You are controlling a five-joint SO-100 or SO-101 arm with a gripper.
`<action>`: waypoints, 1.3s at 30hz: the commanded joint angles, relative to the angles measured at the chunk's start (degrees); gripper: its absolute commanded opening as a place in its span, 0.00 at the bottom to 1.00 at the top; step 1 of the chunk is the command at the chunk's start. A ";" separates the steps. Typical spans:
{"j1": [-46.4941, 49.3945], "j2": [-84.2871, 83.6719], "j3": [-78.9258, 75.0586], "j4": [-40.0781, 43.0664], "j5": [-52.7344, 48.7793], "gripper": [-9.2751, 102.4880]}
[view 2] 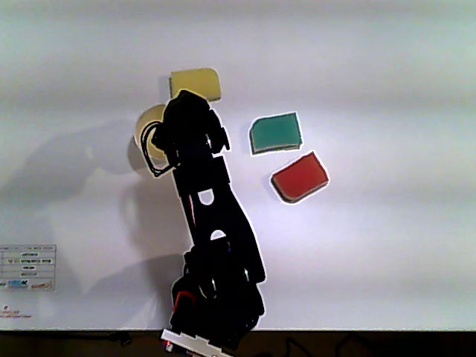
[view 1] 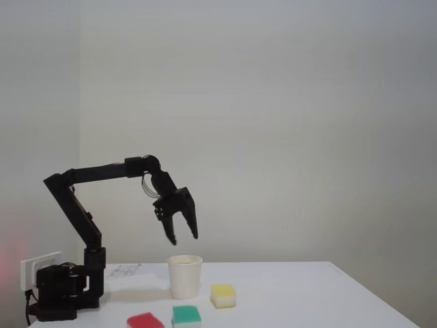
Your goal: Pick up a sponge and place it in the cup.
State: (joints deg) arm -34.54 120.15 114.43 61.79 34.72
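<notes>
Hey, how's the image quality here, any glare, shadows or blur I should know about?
Fixed view: dim, even light, soft focus, a reddish glow at the left edge. Other view: bright glare on the table, white halos around the sponges and the arm, and the arm casting broad soft shadows leftward.

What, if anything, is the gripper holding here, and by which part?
Nothing. In the fixed view the gripper hangs open and empty above the cup; the yellow sponge lies on the table.
</notes>
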 commanded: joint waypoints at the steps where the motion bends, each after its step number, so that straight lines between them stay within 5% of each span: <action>1: -0.62 0.70 -4.66 3.60 0.88 0.20; 12: 6.24 7.47 -6.50 9.40 -4.92 0.08; 39: 28.74 57.57 48.60 0.70 -27.77 0.08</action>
State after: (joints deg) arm -6.15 175.43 160.84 62.84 6.59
